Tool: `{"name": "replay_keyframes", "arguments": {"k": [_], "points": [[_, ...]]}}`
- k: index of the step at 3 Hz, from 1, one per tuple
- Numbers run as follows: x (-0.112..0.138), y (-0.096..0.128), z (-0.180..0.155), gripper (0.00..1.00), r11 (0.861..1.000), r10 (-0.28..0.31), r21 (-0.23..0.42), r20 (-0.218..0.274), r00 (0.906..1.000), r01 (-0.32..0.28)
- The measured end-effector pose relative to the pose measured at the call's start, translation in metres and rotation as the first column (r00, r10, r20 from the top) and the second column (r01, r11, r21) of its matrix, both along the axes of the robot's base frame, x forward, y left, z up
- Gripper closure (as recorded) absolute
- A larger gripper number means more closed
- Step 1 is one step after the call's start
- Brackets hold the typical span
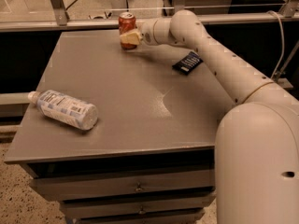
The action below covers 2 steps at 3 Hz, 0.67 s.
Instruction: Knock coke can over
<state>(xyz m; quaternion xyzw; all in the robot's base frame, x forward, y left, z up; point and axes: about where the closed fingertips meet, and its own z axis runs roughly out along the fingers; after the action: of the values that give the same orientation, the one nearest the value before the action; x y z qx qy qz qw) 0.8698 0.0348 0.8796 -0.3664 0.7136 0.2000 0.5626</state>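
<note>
The coke can (126,22) is standing upright at the far edge of the grey worktop (140,125), a bit left of centre, with its silver top showing and its red side facing the camera. The end effector (131,38) is sitting right against the can, its pale cream tip overlapping the can's lower right part and appearing to be touching it. Whether the end effector is open or closed cannot be told from this angle, and it is not visibly holding anything. The white arm (224,64) is reaching in from the lower right, stretching across the back right part of the worktop toward the can, with the wrist pointing left. A flat dark blue packet (187,62) is lying on the worktop to the right of the can, well apart from it and just beside the forearm. A clear plastic bottle (65,109) with a pale label is lying on its side near the front left edge, cap pointing left, well apart from the can and the arm. The robot's big white body (257,162) is filling the lower right corner. Drawers (135,186) with small knobs are showing under the worktop's front edge. A metal rail (84,25) is running behind the worktop, just past the can.
</note>
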Motion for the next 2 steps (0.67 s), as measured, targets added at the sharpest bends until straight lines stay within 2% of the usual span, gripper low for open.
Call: {"name": "replay_keyframes", "arguments": {"k": [1,2], "points": [[-0.005,0.003,0.006,0.61,0.998,0.061,0.012,-0.002,0.9981,-0.061],[-0.031,0.002,0.020,0.84,0.987,0.162,0.009,0.011,0.9868,-0.162]]}}
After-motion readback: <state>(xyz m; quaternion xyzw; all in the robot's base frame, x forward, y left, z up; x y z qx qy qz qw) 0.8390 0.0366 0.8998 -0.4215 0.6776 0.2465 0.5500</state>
